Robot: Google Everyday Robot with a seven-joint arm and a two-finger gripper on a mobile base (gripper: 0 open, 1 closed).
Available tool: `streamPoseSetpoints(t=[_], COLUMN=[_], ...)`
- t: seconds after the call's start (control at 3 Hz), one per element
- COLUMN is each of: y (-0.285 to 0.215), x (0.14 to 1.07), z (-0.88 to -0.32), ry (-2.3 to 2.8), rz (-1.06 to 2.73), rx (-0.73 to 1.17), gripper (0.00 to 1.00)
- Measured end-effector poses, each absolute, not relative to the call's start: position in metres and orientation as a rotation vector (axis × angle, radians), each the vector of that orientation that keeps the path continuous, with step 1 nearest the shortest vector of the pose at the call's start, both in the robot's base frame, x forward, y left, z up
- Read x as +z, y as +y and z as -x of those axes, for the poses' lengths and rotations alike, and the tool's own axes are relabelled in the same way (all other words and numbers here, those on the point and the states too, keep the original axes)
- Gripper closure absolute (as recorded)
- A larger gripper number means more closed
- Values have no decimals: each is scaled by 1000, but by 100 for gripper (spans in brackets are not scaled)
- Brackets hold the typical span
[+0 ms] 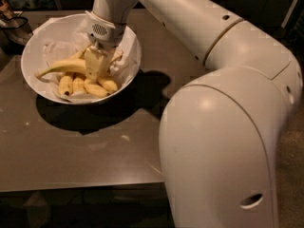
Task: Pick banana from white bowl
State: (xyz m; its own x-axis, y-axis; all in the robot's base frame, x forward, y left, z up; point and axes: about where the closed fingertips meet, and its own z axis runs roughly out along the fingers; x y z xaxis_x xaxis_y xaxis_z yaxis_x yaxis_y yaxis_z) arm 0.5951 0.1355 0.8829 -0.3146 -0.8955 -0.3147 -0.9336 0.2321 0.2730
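Observation:
The white bowl (33,42) stands at the table's far left, lined with crumpled white paper. The banana (61,66) lies across its middle, long and curved, with its thin stem pointing left. Four shorter bananas (78,84) lie side by side in front of it. My gripper (97,64) reaches down into the bowl from above. Its cream fingers (95,61) are closing on the long banana's right end, which they hide. The banana still rests low in the bowl.
The bowl sits on a brown table (95,146). My large white arm (223,127) fills the right half of the view. A dark object (12,23) stands at the table's far left corner, behind the bowl.

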Motion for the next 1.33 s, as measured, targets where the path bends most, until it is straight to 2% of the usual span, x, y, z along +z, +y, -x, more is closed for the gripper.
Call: streamPoseSetpoints(t=[0.33,0.67,1.33], y=[135,135,141], x=[883,883,886], z=[-595,-595,-598], ry=[2392,2392,2361], rz=[1782,1782,1765], rx=[636,636,644], gripper=[91,100,100])
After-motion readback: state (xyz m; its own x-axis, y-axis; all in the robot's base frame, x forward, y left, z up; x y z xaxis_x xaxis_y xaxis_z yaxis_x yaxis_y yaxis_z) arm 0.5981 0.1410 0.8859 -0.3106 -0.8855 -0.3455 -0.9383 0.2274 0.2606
